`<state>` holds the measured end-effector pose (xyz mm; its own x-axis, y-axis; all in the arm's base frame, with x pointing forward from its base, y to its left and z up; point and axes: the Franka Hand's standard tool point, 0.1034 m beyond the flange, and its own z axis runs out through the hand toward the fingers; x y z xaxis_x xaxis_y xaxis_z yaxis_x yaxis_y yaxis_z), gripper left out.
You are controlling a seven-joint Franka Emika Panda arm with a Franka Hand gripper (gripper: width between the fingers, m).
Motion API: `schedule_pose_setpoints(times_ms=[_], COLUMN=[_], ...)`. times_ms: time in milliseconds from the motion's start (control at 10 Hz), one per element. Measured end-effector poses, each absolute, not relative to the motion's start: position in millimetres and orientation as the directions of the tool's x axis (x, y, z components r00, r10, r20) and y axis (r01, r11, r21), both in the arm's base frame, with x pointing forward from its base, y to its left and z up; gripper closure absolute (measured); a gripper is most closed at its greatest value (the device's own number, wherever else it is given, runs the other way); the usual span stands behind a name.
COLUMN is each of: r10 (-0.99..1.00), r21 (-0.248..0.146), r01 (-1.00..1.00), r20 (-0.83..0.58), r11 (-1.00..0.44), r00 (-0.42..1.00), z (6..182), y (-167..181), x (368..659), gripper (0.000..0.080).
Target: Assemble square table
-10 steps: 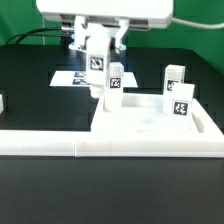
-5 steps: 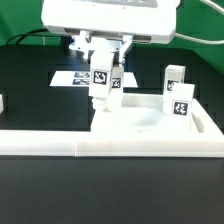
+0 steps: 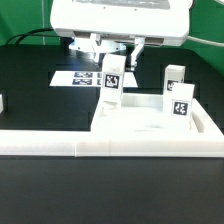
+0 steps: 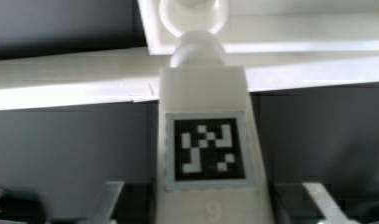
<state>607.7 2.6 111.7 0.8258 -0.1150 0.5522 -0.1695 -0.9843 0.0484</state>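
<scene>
End effector [image 3: 113, 52] squeezes one white leg [image 3: 111, 84] tight, holding it up over the square panel [image 3: 150, 124] near its 10 o'clock corner. Two more legs [image 3: 180, 100] stand at 2 o'clock.

Matt white plastic leg [image 4: 207, 120], tabletop [image 3: 150, 125].

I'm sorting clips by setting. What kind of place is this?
Most likely a robotics lab bench for assembly tests. A black table carries white plastic parts with black-and-white tags: a square panel and short legs. A marker board lies behind, and the hand holds a tagged leg.
</scene>
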Motion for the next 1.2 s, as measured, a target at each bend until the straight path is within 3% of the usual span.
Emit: schedule_pose_setpoints(times_ms=[800,1200], r10=[-0.095,-0.078], r21=[0.074,0.093], r01=[-0.157,-0.154], r20=[0.527,0.547], r11=[-0.985,-0.984], r00=[0.845,0.833], z=[88.6,87.9], y=[2,-10], x=[602,600], gripper=[0.0509,0.0509])
